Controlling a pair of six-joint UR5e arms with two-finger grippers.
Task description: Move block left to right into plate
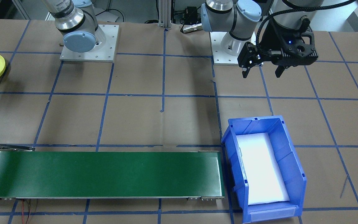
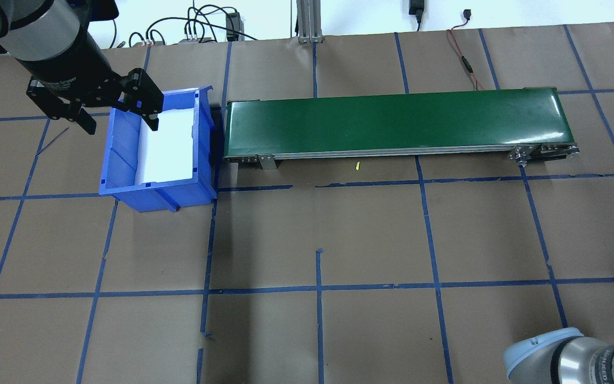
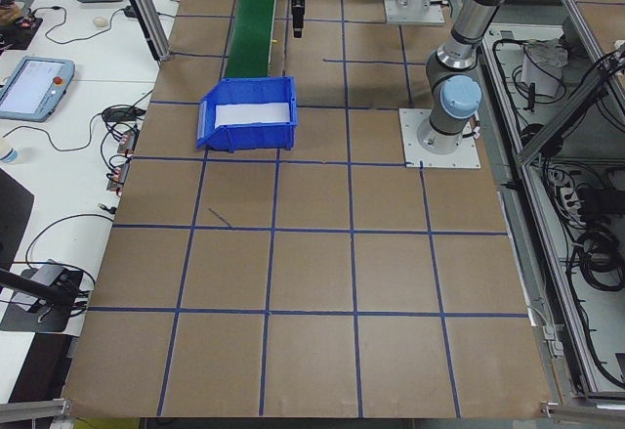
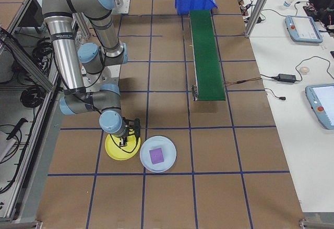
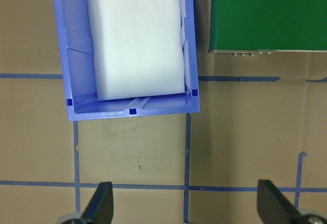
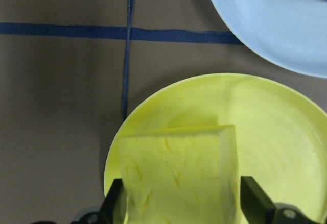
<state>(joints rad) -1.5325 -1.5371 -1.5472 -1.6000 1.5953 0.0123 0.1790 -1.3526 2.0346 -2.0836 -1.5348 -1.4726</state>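
Nearly done: right gripper holds yellow block over the plate, 6 o'clock side; release remains. Left gripper spread, empty.

blue bin beside green conveyor.
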